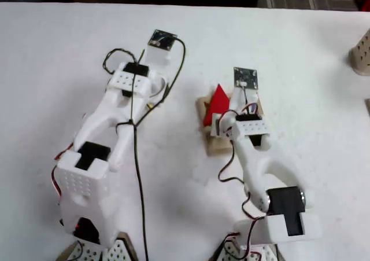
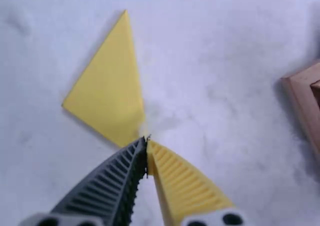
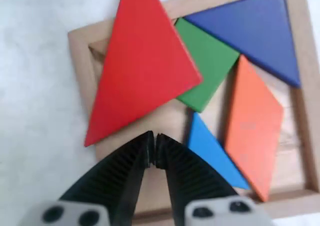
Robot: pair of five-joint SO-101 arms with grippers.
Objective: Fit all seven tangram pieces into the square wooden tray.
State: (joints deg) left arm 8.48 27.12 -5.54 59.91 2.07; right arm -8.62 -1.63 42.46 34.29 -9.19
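Observation:
A yellow triangle [image 2: 107, 88] lies flat on the white table. My left gripper [image 2: 146, 148] is shut, and its tips touch the triangle's nearest corner. The square wooden tray [image 3: 80, 50] holds a green square [image 3: 207, 63], a dark blue triangle [image 3: 255, 28], an orange parallelogram [image 3: 252, 126] and a small light blue triangle [image 3: 212, 151]. A big red triangle [image 3: 140, 68] lies askew, one end over the tray's rim. My right gripper [image 3: 154, 151] is shut just off the red triangle's edge, above bare tray floor. From above, the red triangle [image 1: 218, 102] shows on the tray [image 1: 217, 146] under the right arm.
The tray's corner [image 2: 305, 103] lies a short way from the yellow triangle. A beige perforated object [image 1: 362, 52] stands at the table's far right edge. Black cables [image 1: 139, 174] trail along the left arm. Open white table surrounds both arms.

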